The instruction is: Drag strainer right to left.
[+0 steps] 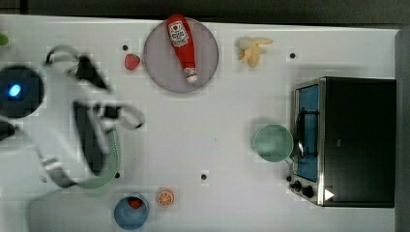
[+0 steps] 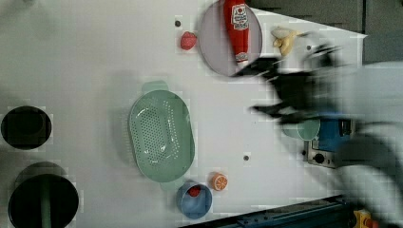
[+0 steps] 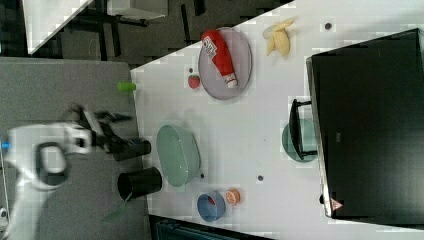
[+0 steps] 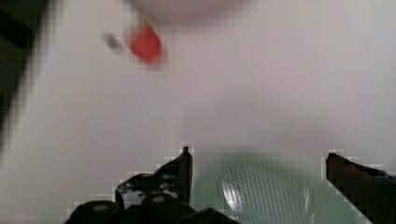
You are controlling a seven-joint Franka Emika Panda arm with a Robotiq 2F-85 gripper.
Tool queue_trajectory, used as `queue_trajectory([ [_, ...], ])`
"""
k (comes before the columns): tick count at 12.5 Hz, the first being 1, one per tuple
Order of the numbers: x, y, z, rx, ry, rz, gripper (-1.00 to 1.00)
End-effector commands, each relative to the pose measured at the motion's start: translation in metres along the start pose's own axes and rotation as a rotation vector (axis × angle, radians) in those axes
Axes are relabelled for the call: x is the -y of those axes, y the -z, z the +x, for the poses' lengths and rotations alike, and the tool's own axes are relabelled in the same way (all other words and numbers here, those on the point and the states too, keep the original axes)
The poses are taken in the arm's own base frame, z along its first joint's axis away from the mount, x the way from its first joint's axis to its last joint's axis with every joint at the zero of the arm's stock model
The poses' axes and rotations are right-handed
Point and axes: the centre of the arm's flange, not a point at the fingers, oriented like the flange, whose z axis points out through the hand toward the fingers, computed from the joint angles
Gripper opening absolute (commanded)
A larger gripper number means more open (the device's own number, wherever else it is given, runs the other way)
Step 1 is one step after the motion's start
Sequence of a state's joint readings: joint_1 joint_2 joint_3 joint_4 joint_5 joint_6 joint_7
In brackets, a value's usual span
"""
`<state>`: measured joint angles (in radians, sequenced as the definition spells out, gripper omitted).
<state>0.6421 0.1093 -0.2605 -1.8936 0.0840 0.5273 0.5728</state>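
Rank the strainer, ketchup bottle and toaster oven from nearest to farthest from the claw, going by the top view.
1. Strainer: right under the claw, at the top view's left.
2. Ketchup bottle: on the grey plate, up and to the top view's right of the claw.
3. Toaster oven: across the table, at the top view's far right.
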Motion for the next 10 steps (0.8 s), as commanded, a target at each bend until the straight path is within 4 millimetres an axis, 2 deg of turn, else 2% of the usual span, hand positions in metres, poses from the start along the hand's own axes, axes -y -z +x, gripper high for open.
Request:
queue_trajectory([
  [1,-0.066,0.081,0.145,-0.041,0.177,0.018,1.0],
  [3,-0.122,0.118,0.205,-0.037,0.266,-0.044,1.0],
  [5,-0.165,0.139,0.237,-0.01,0.328,-0.062,1.0],
  [7,-0.185,0.154,0.253,-0.027,0.289,-0.047,1.0],
  [10,-0.185,0.158,0.25,-0.078,0.236,-0.092,1.0],
])
